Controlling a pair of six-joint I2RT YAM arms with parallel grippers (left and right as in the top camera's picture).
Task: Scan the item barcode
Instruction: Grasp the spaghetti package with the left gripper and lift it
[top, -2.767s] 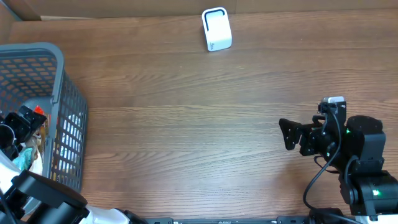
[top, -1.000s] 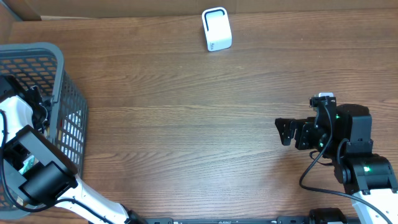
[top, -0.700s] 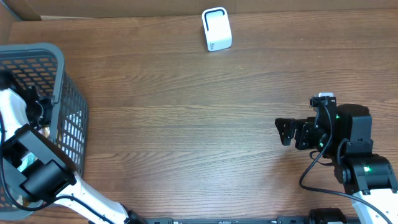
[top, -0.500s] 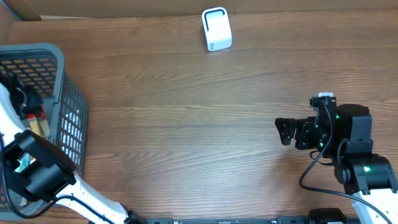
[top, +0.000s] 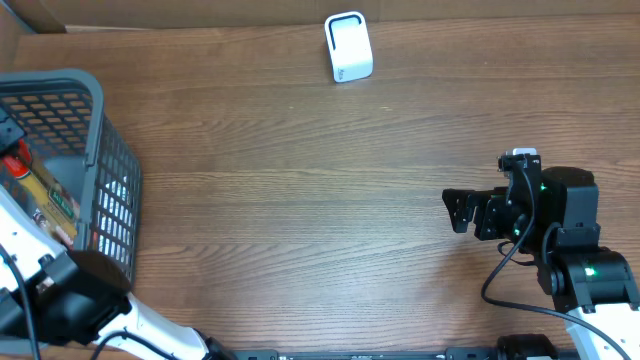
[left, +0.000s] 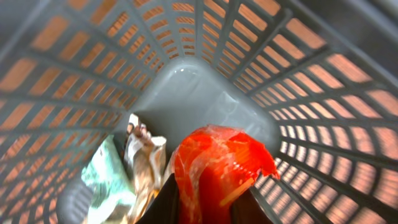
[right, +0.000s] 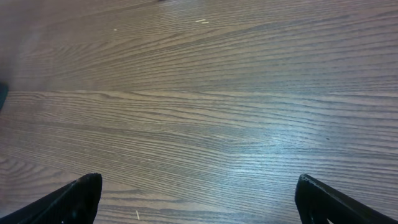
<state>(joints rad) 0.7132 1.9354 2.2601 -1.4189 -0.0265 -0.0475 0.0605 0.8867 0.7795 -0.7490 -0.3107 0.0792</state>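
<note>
Left end effector (left: 206, 208), nearly closed, grips what looks like a red packet (left: 217, 163).

Surface: a brown wooden table (right: 199, 93) fills the whole view, and its grain runs across from left to right.
Right gripper: the right gripper (right: 198, 190) looks down on the table. Only its two black fingertips (right: 71, 199) show, one in each lower corner.
Jaws: they stand wide apart, with bare wood seen between them.
Light: a pale bluish shine (right: 292, 146) lies on the wood, right of the middle.
Specks: a few small light specks (right: 202, 21) lie near the upper edge.
Left edge: a small dark shape (right: 2, 93) is cut by the frame, and I cannot tell what it is.
</note>
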